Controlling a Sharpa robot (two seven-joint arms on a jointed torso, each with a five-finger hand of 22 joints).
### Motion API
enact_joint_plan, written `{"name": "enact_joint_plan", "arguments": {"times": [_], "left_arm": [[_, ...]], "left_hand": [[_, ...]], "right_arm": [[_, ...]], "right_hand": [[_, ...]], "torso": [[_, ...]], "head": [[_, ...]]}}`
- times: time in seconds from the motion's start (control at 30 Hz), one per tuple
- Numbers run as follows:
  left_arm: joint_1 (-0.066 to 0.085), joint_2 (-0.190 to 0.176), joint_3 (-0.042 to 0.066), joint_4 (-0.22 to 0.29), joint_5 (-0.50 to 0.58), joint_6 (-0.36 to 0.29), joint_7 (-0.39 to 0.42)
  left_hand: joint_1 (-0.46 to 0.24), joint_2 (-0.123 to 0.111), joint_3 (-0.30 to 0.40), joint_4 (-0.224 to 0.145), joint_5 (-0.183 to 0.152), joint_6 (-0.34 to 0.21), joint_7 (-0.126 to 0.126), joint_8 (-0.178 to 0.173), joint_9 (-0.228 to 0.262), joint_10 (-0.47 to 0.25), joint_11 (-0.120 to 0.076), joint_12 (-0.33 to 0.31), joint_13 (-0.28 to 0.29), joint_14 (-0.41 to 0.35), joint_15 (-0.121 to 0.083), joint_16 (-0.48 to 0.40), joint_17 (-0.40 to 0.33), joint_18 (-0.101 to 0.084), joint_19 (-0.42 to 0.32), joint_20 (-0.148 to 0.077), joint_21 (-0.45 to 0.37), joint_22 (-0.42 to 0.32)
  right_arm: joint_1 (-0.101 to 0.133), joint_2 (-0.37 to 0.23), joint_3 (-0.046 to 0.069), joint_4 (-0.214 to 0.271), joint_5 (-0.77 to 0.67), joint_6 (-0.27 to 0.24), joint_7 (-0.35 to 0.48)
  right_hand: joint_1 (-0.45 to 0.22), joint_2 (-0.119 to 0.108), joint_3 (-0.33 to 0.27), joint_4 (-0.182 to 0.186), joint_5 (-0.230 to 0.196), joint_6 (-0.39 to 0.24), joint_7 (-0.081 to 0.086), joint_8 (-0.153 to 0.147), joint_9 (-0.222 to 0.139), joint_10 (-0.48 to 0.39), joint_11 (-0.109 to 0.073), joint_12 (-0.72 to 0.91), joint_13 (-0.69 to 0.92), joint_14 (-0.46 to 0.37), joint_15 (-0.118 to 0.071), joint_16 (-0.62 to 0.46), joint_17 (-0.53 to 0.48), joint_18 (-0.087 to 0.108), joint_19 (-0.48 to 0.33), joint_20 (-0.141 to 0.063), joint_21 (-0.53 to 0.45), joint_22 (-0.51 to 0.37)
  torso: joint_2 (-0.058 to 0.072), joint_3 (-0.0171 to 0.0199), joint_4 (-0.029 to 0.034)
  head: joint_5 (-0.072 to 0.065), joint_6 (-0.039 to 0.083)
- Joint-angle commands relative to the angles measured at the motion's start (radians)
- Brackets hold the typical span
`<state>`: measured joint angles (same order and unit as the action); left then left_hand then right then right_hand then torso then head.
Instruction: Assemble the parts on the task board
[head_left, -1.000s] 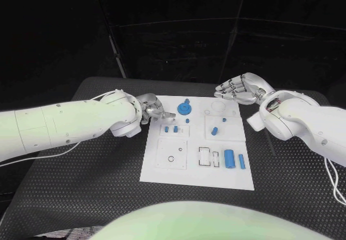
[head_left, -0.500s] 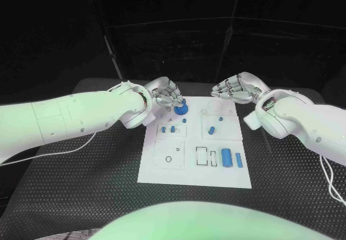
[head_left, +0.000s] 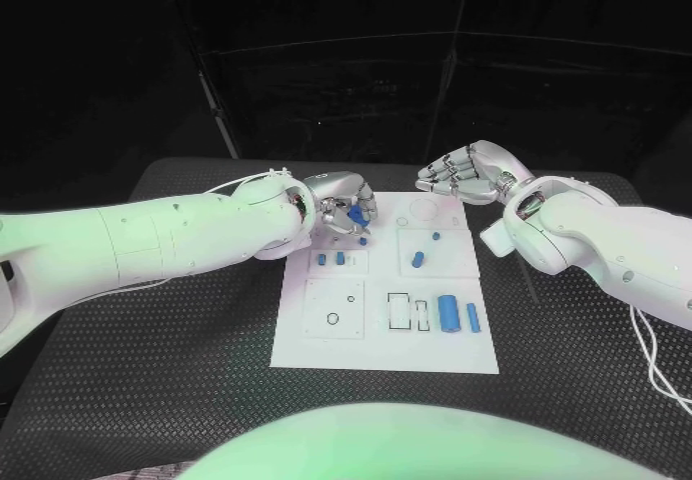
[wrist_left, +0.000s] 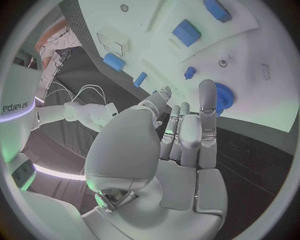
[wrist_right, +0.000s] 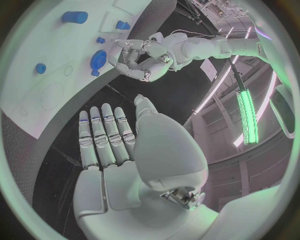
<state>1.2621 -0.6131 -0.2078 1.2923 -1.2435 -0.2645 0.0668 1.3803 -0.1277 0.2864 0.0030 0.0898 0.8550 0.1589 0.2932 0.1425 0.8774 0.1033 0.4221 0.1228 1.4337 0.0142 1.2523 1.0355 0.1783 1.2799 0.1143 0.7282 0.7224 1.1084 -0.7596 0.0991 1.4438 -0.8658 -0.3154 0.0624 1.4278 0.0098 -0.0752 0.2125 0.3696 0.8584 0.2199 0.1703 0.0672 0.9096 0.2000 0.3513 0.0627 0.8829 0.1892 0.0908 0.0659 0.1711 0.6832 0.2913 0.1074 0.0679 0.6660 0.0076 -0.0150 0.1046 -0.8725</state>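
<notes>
Our left hand (head_left: 340, 210) touched the toothed blue plastic gear (head_left: 355, 213) at the white board's (head_left: 387, 352) eleven o'clock, apparently to seat it, not visibly gripping; our right hand (head_left: 464, 172) hovered empty, fingers nearly straight.

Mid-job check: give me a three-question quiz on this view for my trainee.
1. True or false: the right hand holds a blue part.
2. Which hand is at the gear? A: left hand. B: right hand. C: neither.
3. On which side of the board, the robot's left or right, does the big cylinder lie?

Key: 1 false, its fingers are straight and hold nothing. 2 A. 3 right.
</notes>
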Motion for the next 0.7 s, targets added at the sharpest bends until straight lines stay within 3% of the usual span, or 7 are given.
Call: {"name": "enact_joint_plan", "arguments": {"times": [0.03, 0.3, 0.7], "left_arm": [[-0.001, 0.012, -0.002, -0.017, -0.142, 0.101, -0.004], [-0.005, 0.035, -0.005, -0.037, -0.183, 0.165, -0.029], [-0.007, 0.064, -0.004, -0.078, -0.200, 0.155, -0.050]], "left_hand": [[-0.007, 0.003, -0.015, 0.000, -0.003, 0.010, -0.002, -0.010, -0.010, 0.007, -0.004, -0.005, -0.012, 0.024, -0.002, 0.044, 0.050, -0.019, 0.039, -0.003, 0.074, 0.068], [-0.010, 0.011, -0.040, 0.001, -0.002, 0.027, -0.007, -0.027, -0.026, 0.025, -0.009, -0.004, -0.030, 0.042, -0.008, 0.069, 0.066, -0.031, 0.080, -0.008, 0.153, 0.143], [0.001, 0.034, -0.037, 0.000, 0.000, 0.057, -0.010, -0.039, -0.039, 0.061, -0.013, -0.005, -0.046, 0.050, -0.011, 0.075, 0.060, -0.043, 0.106, -0.011, 0.216, 0.207]], "right_arm": [[0.002, 0.000, 0.001, 0.003, 0.002, -0.016, 0.017], [0.002, 0.002, 0.001, 0.004, 0.002, -0.017, 0.016], [0.002, 0.005, 0.001, 0.003, 0.002, -0.010, 0.013]], "right_hand": [[0.003, 0.004, 0.005, -0.001, 0.005, 0.007, 0.031, 0.002, 0.000, 0.008, -0.002, 0.001, -0.001, 0.005, -0.002, 0.006, 0.001, -0.006, 0.006, 0.000, -0.005, 0.001], [0.002, 0.003, 0.005, -0.001, 0.005, 0.006, 0.032, 0.001, 0.000, 0.008, -0.001, 0.000, -0.001, 0.006, -0.002, 0.007, 0.001, -0.005, 0.007, 0.000, -0.005, 0.001], [0.002, 0.003, 0.005, -0.001, 0.005, 0.006, 0.033, 0.000, 0.000, 0.008, -0.001, 0.000, -0.001, 0.006, -0.002, 0.007, 0.001, -0.005, 0.007, 0.000, -0.005, 0.001]], "torso": [[0.000, 0.0004, -0.0016], [0.001, 0.0005, -0.0002], [0.001, 0.0004, -0.0002]], "head": [[-0.001, 0.000], [-0.003, 0.000], [-0.004, 0.000]]}}
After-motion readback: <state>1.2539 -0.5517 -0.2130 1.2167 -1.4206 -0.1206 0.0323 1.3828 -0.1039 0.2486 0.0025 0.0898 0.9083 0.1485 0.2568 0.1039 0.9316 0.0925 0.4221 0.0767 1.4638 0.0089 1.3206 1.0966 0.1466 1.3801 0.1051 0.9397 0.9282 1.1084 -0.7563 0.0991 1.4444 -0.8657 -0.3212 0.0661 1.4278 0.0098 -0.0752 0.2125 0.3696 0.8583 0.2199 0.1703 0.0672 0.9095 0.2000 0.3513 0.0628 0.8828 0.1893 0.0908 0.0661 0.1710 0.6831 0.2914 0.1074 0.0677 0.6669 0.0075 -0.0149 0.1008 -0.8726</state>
